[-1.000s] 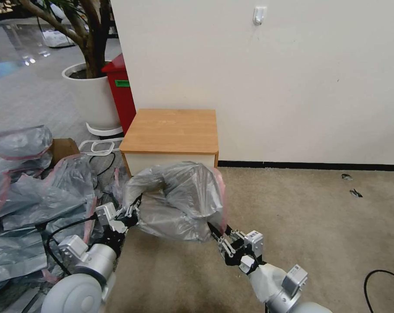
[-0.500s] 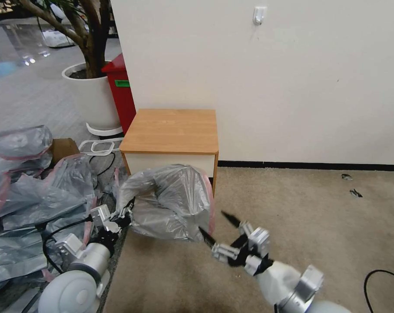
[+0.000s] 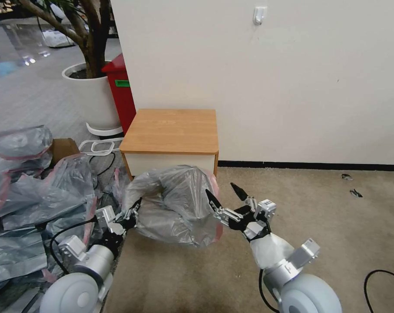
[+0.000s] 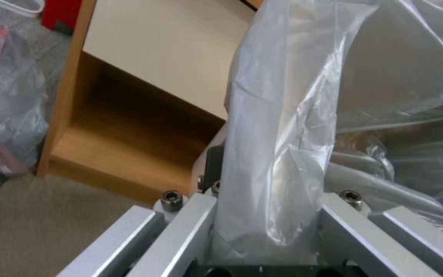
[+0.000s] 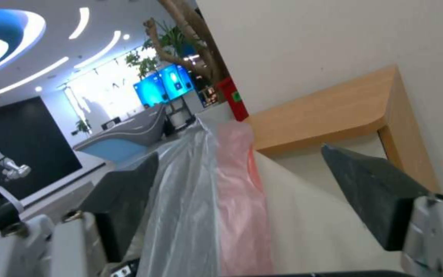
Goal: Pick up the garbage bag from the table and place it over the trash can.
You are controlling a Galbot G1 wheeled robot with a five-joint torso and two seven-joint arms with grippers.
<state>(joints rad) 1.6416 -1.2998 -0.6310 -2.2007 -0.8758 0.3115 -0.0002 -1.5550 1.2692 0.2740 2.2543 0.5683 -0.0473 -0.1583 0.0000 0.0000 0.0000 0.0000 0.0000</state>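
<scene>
I see no readable writing. My left end effector (image 3: 134, 210) is clamped on the garbage bag (image 3: 175, 204), which hangs puffed up in front of the bench (image 3: 173, 130). My right end effector (image 3: 226, 198) is spread wide around the bag's pink rim. A heap of bags (image 3: 27, 195) lies left, beside a red bin (image 3: 120, 93).

**What the crumpled bag is covering**

The thin translucent grey plastic garbage bag with a pink-red rim (image 3: 175, 204) is hiding the lower shelf of the small light-brown wooden table with a white drawer front (image 3: 173, 130) behind it. The left gripper's (image 3: 134, 211) fingertips are disappearing into the bag's folds. The heap of similar grey bags (image 3: 27, 204) beside the table is being cut off by the head view's edge.
</scene>
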